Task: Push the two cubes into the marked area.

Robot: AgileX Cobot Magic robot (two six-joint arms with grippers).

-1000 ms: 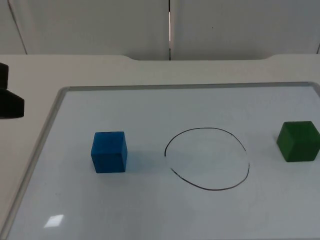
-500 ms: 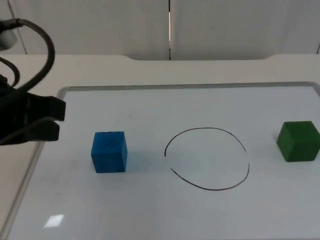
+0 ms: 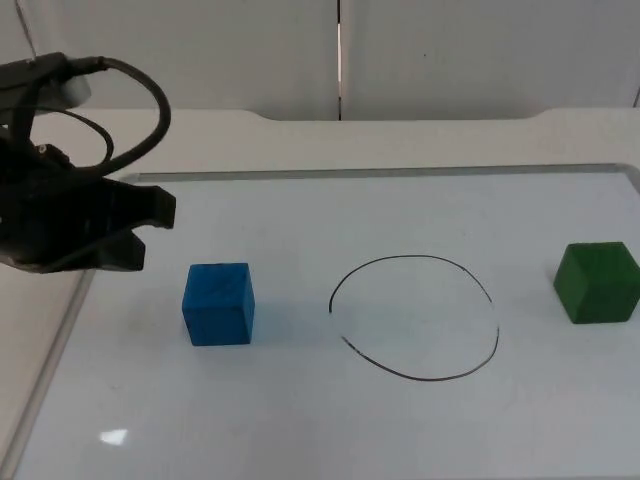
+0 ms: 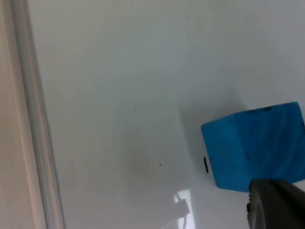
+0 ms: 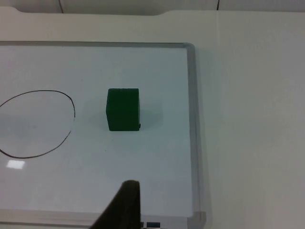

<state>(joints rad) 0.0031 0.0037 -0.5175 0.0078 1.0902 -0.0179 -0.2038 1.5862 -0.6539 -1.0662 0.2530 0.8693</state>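
Blue cube [image 3: 218, 303] is what I watch first: a solid, matte block, evenly coloured, sitting flat on the whiteboard [image 3: 400, 215] to the left of the hand-drawn circle [image 3: 415, 317] and well clear of its line. From my top camera it sits nearly square to the board's edges, one face toward me, and being a cube it has no long axis. In the left wrist view I see the same blue cube [image 4: 255, 145] with a small dark mark low on one face, just beside the black fingertip [image 4: 276, 204].

The green cube [image 3: 597, 283] is the same kind of block, darker, and I see it standing flat near the board's right edge, well apart from the circle on its other side. It looks turned slightly, one vertical edge angled toward me. In the right wrist view I see the green cube [image 5: 123, 109] between the circle [image 5: 35, 123] and the board's metal frame [image 5: 192, 129].

My left gripper [image 3: 145, 228] hovers over the board's left part, just up and left of the blue cube, not touching it; its fingers are slightly parted and hold nothing. Of my right gripper I see one dark fingertip [image 5: 125, 205], so I cannot tell its state.
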